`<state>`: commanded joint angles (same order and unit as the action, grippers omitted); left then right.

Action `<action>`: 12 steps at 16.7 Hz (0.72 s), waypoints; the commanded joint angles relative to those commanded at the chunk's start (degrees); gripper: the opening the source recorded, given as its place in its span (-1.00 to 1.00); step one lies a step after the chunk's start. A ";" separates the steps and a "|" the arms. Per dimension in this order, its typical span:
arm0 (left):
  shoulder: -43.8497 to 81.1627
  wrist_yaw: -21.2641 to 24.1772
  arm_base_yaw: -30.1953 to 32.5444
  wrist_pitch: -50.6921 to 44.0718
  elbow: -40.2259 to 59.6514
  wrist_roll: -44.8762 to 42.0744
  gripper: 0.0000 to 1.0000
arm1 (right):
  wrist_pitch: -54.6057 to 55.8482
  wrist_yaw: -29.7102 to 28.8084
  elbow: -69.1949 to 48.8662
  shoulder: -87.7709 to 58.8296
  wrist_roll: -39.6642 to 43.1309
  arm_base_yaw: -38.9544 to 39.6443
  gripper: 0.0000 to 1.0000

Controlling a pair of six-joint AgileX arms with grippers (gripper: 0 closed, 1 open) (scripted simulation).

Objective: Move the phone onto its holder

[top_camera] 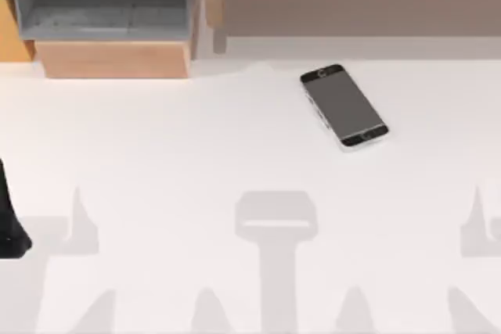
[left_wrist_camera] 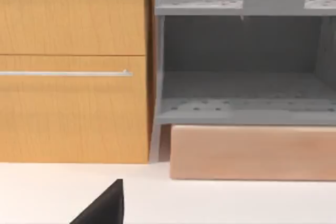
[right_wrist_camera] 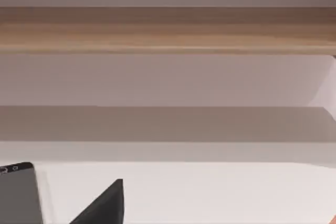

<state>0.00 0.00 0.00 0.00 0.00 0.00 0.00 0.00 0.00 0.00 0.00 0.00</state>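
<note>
I see the phone (top_camera: 344,105) lying flat on the white desk (top_camera: 196,154), screen up, a bit right of the middle and near the back. It is turned at a slant. Nothing touches it. A grey shelf box (top_camera: 102,1) sits on a wooden block (top_camera: 113,59) at the back left. My left arm (top_camera: 9,220) is at the left edge. I cannot tell if my left pincer or my right pincer is apart or together.

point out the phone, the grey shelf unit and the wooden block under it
phone (top_camera: 344,106), top view, middle of its dark screen
grey shelf unit (left_wrist_camera: 241,90), left wrist view, floor of its lower compartment
wooden block (top_camera: 113,59), top view, its front face
</note>
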 joint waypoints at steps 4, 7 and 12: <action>0.00 0.00 0.00 0.00 0.00 0.00 1.00 | -0.60 0.26 -1.42 -1.14 -0.19 0.49 1.00; 0.00 0.00 0.00 0.00 0.00 0.00 1.00 | -3.67 1.12 -7.36 -6.44 -0.90 2.41 1.00; 0.00 0.00 0.00 0.00 0.00 0.00 1.00 | -14.99 2.55 -24.80 -25.07 -2.40 7.24 1.00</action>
<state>0.00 0.00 0.00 0.00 0.00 0.00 -14.99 2.55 -24.80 -25.07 -2.40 7.24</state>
